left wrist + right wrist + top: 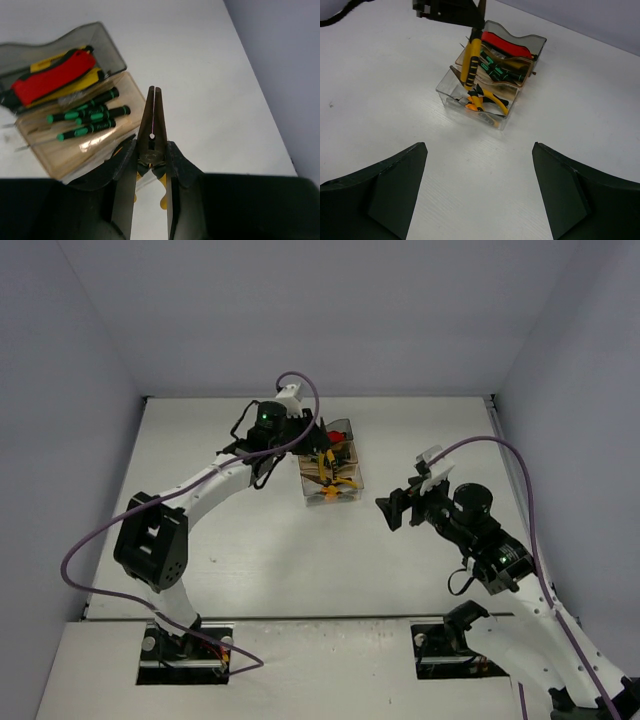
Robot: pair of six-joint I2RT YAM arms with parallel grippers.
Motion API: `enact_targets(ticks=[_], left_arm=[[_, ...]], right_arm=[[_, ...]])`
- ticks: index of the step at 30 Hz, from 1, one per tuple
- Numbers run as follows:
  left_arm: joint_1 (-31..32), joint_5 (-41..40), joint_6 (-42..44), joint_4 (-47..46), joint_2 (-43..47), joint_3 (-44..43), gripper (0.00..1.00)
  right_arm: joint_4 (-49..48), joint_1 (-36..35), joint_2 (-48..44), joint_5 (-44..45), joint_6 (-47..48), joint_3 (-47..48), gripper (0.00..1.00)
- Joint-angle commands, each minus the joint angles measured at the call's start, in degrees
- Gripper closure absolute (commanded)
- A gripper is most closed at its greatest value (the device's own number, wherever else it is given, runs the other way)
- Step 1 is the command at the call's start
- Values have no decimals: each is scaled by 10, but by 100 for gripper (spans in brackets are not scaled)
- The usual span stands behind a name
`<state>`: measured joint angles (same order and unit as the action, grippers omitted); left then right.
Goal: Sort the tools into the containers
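Note:
My left gripper (152,152) is shut on yellow-handled pliers (156,112) at their pivot, the closed dark nose pointing away. In the right wrist view these pliers (470,60) hang handle-down from the left gripper (451,11), their lower end above the bins; the clear bin (451,96) holds other yellow and orange pliers (481,100). The amber bin (127,92) holds green-black screwdrivers (90,117). The smoky grey bin (107,42) holds a red-handled cutter (52,77) and yellow knives. My right gripper (477,155) is open and empty, high over bare table in front of the bins.
The three joined bins (345,452) stand at the back middle of the white table (250,550). Grey walls enclose the table on the left, back and right. The left arm (200,490) stretches diagonally toward the bins; the right gripper (398,510) hovers to their right.

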<state>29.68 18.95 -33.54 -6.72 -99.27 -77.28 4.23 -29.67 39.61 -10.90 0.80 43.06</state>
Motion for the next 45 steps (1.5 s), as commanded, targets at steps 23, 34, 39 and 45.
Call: enact_targets(ticks=[23,34,39,45], left_arm=[[19,-22,33,-318,-1,45,100],[85,-374,-128,-255,85,118,100],[122,-506,-246,-215,74,120,100],[168,-613,-369,-174,43,105,100]], right_arm=[[0,-2,1,-4,-8,3,16],[1,-2,-7,18,-23,2,16],[2,-2,-17,19,-29,1,16],[3,-2,-33,16,-36,-11,15]])
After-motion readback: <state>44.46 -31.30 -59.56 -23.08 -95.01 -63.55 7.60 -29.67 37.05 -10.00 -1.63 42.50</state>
